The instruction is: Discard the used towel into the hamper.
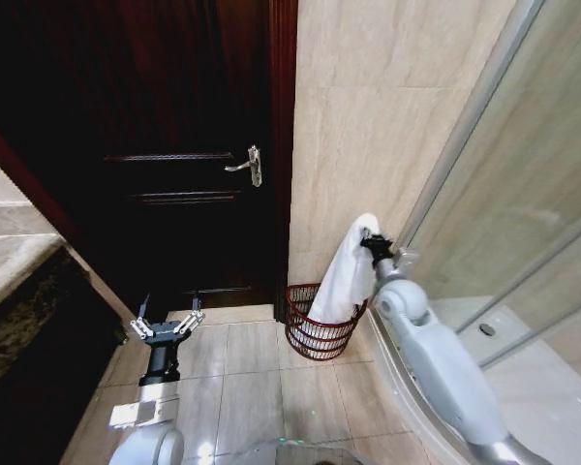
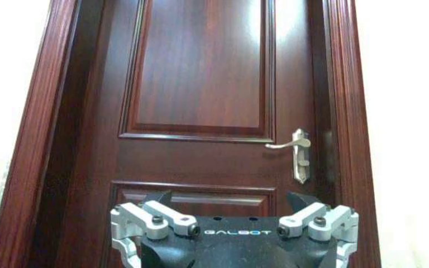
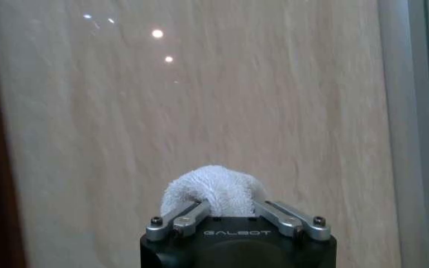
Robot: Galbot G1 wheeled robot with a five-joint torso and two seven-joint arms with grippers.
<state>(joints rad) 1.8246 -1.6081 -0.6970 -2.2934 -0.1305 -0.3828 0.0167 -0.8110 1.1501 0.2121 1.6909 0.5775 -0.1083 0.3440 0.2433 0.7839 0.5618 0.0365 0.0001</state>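
Observation:
A white towel (image 1: 347, 271) hangs from my right gripper (image 1: 370, 238), which is shut on its top fold. The towel's lower end drapes down into the hamper (image 1: 318, 333), a dark reddish-brown openwork basket standing on the floor against the tiled wall. In the right wrist view a bunch of towel (image 3: 213, 188) bulges between the fingers of the right gripper (image 3: 229, 209). My left gripper (image 1: 167, 324) is open and empty, held low over the floor tiles left of the hamper and facing the door; its spread fingers (image 2: 151, 222) show in the left wrist view.
A dark wooden door (image 1: 184, 145) with a metal handle (image 1: 250, 166) is shut behind the hamper's left. A beige tiled wall (image 1: 387, 116) rises behind the hamper. The glass shower enclosure (image 1: 523, 213) runs along the right. A stone counter (image 1: 10, 262) is at the left.

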